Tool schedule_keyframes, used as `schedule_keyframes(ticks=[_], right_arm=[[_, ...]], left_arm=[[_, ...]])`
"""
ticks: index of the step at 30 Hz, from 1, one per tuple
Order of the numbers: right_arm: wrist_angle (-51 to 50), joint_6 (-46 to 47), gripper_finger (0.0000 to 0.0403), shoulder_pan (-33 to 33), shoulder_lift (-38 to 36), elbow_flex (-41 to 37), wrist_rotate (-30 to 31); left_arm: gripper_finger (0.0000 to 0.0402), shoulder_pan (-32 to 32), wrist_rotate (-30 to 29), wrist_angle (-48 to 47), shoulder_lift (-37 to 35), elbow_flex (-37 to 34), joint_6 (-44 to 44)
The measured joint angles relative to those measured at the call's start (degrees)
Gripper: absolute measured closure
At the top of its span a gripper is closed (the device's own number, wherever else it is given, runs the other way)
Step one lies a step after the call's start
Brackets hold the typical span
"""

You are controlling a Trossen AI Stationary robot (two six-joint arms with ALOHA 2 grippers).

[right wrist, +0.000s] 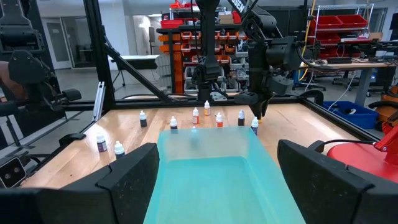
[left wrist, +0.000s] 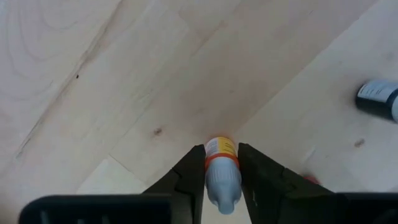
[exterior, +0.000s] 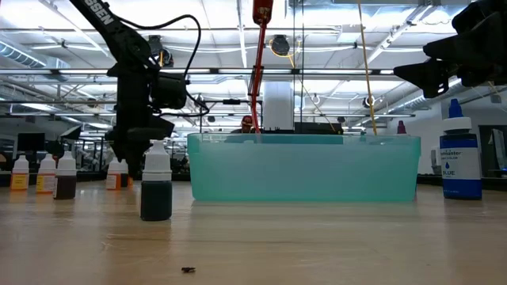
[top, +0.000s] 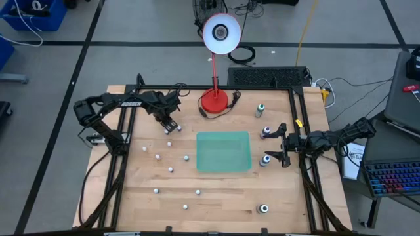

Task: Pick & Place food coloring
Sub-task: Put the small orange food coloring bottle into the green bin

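Pick step: the left gripper (left wrist: 222, 171) stood clenched on a small orange-banded bottle (left wrist: 222, 168) near the lamp (top: 215, 99); the right gripper (top: 283, 145) waited released; next — judged — lift toward the green tray (top: 224, 151).

The left claw (top: 170, 126) is at the table's (top: 216, 196) far left, closed around a bottle (left wrist: 222, 171). The lamp (top: 214, 100) stands to its right, at the far edge. The bin (top: 224, 151) lies right of it and nearer. More bottles (top: 170, 169) are scattered on the near side of it. The right claw (top: 283, 145) hovers beyond the bin, jaws apart, between two bottles (top: 266, 132).
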Motion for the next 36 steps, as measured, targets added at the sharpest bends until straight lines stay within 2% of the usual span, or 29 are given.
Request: schedule_keyframes(ticks=[4,8,12,17,21,26,32,36], right_arm=[[0.0,0.0,0.0089,0.0,0.0,0.0,0.0],[0.0,0.0,0.0089,0.0,0.0,0.0,0.0],[0.0,0.0,0.0089,0.0,0.0,0.0,0.0],[0.0,0.0,0.0089,0.0,0.0,0.0,0.0],[0.0,0.0,0.0089,0.0,0.0,0.0,0.0],[0.1,0.0,0.0089,0.0,0.0,0.0,0.0],[0.0,0.0,0.0089,0.0,0.0,0.0,0.0],[0.0,0.0,0.0089,0.0,0.0,0.0,0.0]], left_arm=[[0.0333,-0.6,-0.4,-2.4,-0.5,0.7,2.6],[0.0333,-4.2,-5.0,-9.0,-2.7,5.7,3.2],[0.0333,-10.2,-7.7,-16.0,-3.5,14.6,3.3],[0.0333,-19.4,-8.3,-18.7,-1.6,29.8,3.6],[0.0333,-26.8,-11.5,-21.6,5.0,43.7,5.9],[0.0333,-33.0,-12.9,-22.2,16.4,56.4,14.0],[0.0333,-35.8,-12.0,-21.9,30.5,66.9,23.4],[0.0333,-36.1,-11.6,-21.7,38.2,71.8,26.0]])
